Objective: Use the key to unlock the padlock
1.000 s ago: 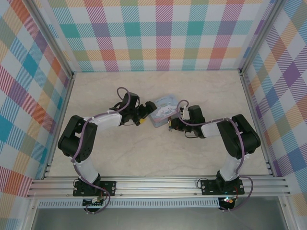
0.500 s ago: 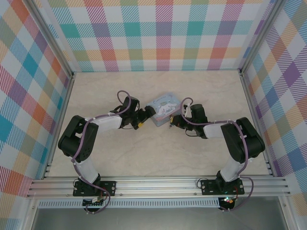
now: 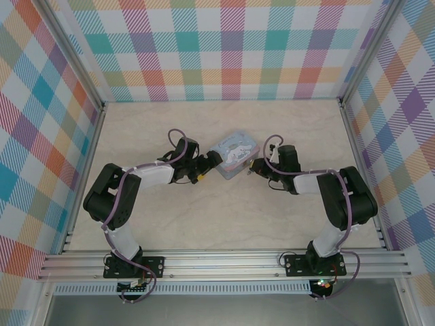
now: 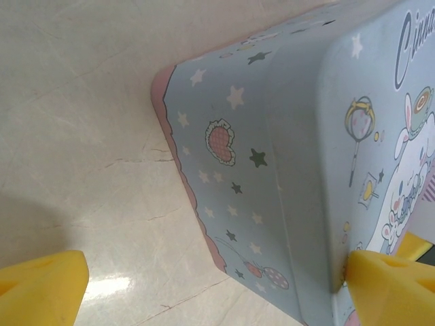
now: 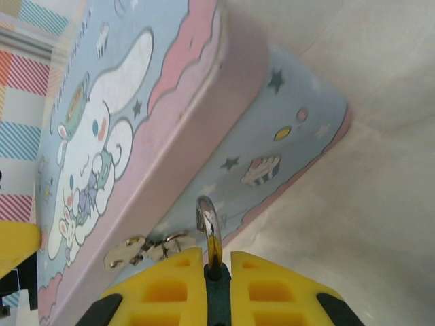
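The tin [image 3: 234,152] and the right gripper [image 3: 255,167] are sitting further toward the back wall than a second ago. That gripper is pinching the padlock [image 5: 211,227] by its body, shackle up, just beside the tin's latch [image 5: 146,250]. The left gripper [image 3: 209,163] is gaping wide, straddling the tin's corner, gripping nothing. The key is evading my eye, so holding the padlock untwisted and bracing the tin is looking wisest.

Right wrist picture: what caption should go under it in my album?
The right gripper pinches a tiny teal padlock, its silvery shackle poking up beside the light-blue cartoon tin box.
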Action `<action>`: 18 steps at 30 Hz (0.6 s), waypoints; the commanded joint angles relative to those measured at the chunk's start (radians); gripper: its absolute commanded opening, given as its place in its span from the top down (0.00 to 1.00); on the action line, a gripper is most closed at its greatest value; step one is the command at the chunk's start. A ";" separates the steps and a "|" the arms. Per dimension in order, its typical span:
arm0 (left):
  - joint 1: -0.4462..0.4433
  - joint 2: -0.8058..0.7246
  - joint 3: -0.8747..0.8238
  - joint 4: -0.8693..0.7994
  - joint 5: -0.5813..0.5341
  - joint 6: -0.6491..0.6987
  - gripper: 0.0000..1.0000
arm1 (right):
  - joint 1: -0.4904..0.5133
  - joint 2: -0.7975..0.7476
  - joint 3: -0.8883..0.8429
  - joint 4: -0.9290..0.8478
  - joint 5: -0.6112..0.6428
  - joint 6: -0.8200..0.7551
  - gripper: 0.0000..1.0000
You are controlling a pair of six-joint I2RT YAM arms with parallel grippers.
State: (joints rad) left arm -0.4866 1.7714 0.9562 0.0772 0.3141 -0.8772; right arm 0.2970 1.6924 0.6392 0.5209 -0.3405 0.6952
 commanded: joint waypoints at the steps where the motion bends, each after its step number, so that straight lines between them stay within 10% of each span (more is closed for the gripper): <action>1: 0.002 0.053 -0.040 -0.081 -0.058 0.004 0.04 | -0.015 -0.028 -0.005 0.040 -0.018 -0.024 1.00; 18: 0.107 -0.237 0.016 -0.072 -0.076 0.112 0.00 | 0.063 -0.400 -0.038 -0.750 -0.175 -0.224 1.00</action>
State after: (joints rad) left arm -0.4015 1.6138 0.9619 0.0269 0.2790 -0.8127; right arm 0.3237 1.3201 0.6273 -0.0402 -0.4454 0.5037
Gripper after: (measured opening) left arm 0.998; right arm 0.113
